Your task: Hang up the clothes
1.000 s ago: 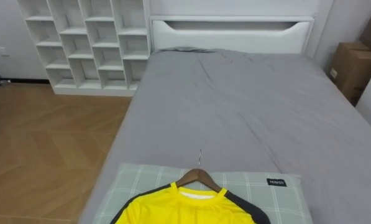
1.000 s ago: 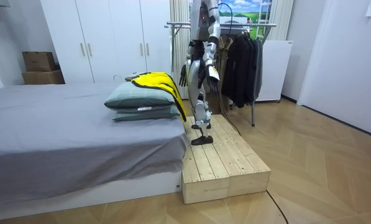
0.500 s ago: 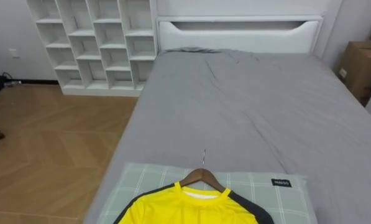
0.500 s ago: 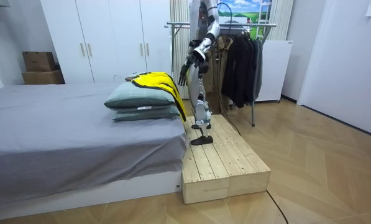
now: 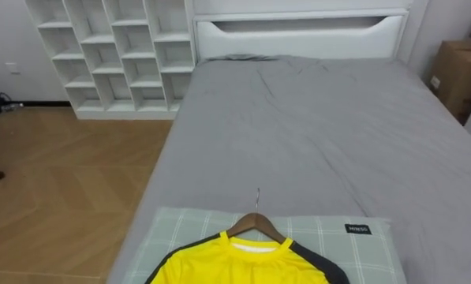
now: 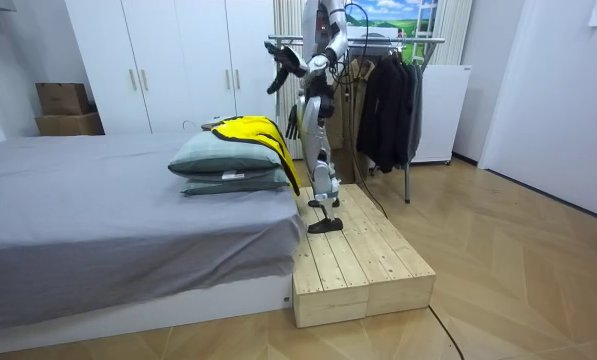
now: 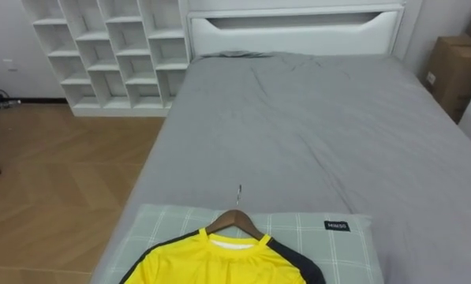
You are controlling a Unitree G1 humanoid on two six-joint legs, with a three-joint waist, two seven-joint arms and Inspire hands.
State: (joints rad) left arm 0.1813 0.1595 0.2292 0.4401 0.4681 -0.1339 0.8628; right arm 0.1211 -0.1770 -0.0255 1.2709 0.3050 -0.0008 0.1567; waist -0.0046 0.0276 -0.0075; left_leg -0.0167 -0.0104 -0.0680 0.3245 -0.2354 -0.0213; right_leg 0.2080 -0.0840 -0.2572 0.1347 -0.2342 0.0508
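A yellow shirt [image 5: 239,264] with dark shoulder stripes lies on a wooden hanger [image 5: 255,225] on a pale green checked pillow [image 5: 353,251] at the foot of the grey bed [image 5: 314,134]. The hanger's metal hook points toward the headboard. In the room view the shirt [image 6: 253,130] drapes over two stacked pillows [image 6: 223,165]. I stand on a wooden platform [image 6: 358,260] at the bed's end, facing the shirt. My left hand [image 6: 278,55] is raised at chest height above the near end of the shirt, fingers relaxed. My right hand [image 6: 294,122] hangs low beside the pillows, fingers straight.
Behind me a clothes rack [image 6: 403,40] holds dark garments [image 6: 388,100]. White cube shelves [image 5: 113,55] stand left of the bed across wooden floor. Cardboard boxes [image 5: 456,75] sit at the bed's right. White wardrobes [image 6: 178,60] line the far wall.
My left arm has swung up from my side to chest height, reaching out over the bed end. The right hand stays low. The shirt and hanger lie as before.
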